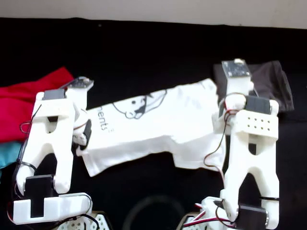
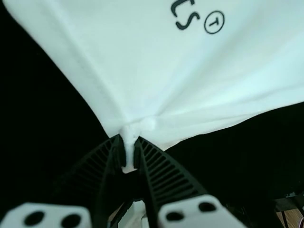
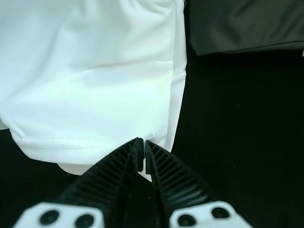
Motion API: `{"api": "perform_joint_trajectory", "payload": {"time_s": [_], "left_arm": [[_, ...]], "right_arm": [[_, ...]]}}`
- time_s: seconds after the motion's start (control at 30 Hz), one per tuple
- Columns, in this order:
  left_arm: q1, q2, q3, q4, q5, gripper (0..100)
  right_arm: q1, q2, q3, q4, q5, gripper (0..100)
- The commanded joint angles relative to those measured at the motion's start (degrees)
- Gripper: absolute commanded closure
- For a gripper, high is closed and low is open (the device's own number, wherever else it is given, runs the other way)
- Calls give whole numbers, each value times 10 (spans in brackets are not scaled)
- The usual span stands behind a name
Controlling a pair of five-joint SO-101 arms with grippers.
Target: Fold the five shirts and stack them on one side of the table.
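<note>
A white shirt point(image 1: 158, 120) with a dark print lies stretched across the middle of the black table, held between my two arms. My left gripper point(image 2: 129, 148) is shut on a bunched fold of the white shirt point(image 2: 166, 71) at its left end; the high view has this gripper point(image 1: 82, 140) at that end. My right gripper point(image 3: 144, 153) is shut on the hemmed edge of the white shirt point(image 3: 95, 71), and in the high view it point(image 1: 222, 113) sits at the shirt's right end. A folded dark grey shirt point(image 1: 273, 84) lies at the back right, just beyond the right gripper.
A red shirt point(image 1: 21, 103) lies crumpled at the left edge with a teal one point(image 1: 7, 153) below it. The dark grey shirt point(image 3: 242, 23) sits close to the white one's edge. Both arm bases stand at the table's front.
</note>
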Motion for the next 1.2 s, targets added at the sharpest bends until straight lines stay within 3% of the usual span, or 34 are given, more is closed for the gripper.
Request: {"api": "perform_joint_trajectory", "payload": {"time_s": [0.0, 0.23, 1.17], "left_arm": [[23, -24, 8, -4, -4, 991], [60, -29, 44, -25, -2, 991], [57, -29, 99, -39, -4, 989]], "right_arm": [[4, -22, 29, -10, 12, 993], [4, -22, 87, -58, 12, 993], [4, -22, 94, -39, 13, 993]]}}
